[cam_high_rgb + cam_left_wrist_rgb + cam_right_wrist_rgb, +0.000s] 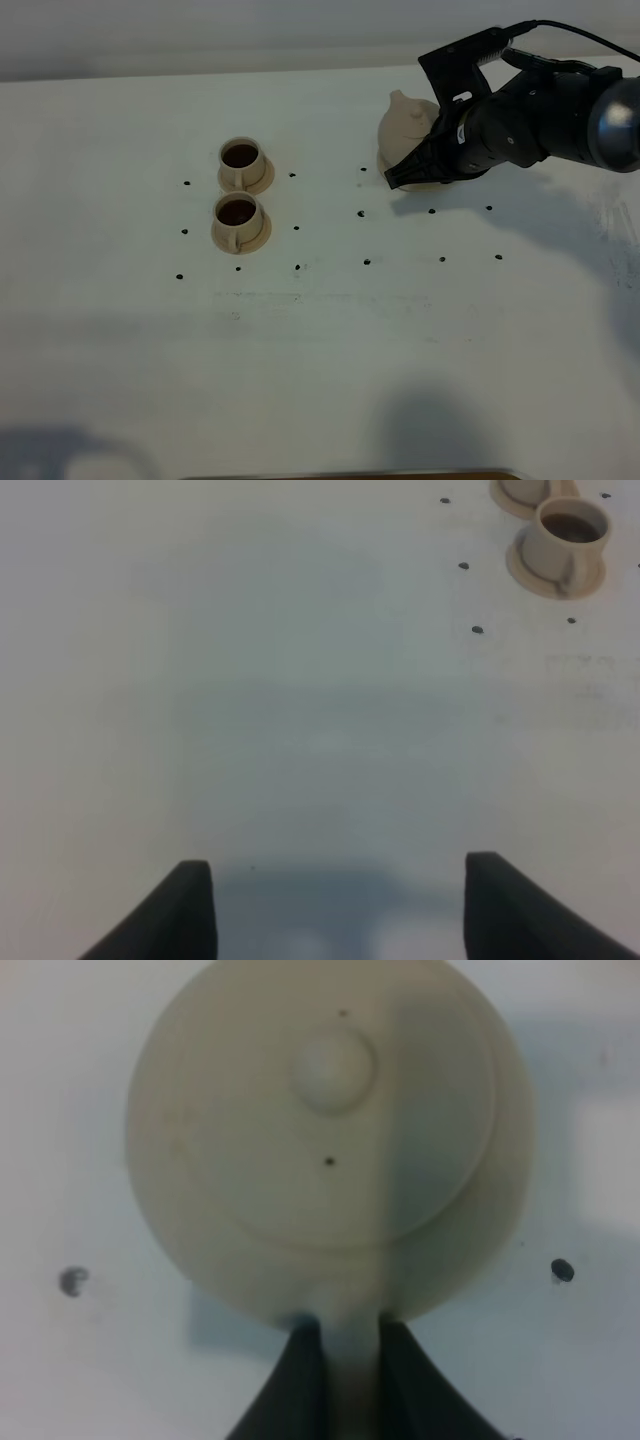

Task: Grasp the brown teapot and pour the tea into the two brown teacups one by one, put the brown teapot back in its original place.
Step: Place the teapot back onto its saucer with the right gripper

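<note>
Both cups [241, 165] [238, 222] are sitting at 9 o'clock holding dark tea [239, 155]. The right end effector [343, 1335] is pinching the round clay teapot's [405, 128] handle at 1 o'clock above the white surface [320, 340]. Left end effector [338, 910] is hanging wide open, empty.

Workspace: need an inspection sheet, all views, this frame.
Surface: white table with small black dot marks; shadows along the near edge.
Job's things: brown teapot far right, lid on, held above the table. Two brown teacups, far and near, each on a small saucer and holding dark tea.
Clutter: nothing seen.
Grippers: right gripper at the teapot, jaws closed on its handle. Left gripper open over bare table, holding nothing.
Cables: a black cable runs along the right arm.
Surroundings: pale wall behind the table; a tan strip at the near edge.
</note>
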You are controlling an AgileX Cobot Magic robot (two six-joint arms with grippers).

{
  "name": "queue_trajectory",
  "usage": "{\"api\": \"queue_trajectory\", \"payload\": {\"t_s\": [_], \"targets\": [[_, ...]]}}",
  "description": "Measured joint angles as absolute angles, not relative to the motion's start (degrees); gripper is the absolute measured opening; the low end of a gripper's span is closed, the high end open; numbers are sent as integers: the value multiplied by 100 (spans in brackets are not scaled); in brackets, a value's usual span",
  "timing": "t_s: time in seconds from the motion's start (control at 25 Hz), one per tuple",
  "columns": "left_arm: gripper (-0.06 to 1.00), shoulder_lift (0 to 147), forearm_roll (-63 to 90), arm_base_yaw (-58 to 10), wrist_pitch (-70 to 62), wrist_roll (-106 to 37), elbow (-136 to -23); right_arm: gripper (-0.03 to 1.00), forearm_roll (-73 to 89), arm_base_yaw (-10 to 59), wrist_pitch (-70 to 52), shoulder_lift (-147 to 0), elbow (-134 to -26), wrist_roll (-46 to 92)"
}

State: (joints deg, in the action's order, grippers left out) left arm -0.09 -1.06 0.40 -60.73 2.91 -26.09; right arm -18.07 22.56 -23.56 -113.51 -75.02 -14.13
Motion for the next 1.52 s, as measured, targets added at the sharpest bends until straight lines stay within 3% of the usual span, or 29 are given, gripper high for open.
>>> {"api": "queue_trajectory", "payload": {"t_s": [1.52], "targets": [[60, -9, -106, 40, -6073, 291, -2609, 8, -1805, 2091, -1984, -11871, -7671, -1419]]}}
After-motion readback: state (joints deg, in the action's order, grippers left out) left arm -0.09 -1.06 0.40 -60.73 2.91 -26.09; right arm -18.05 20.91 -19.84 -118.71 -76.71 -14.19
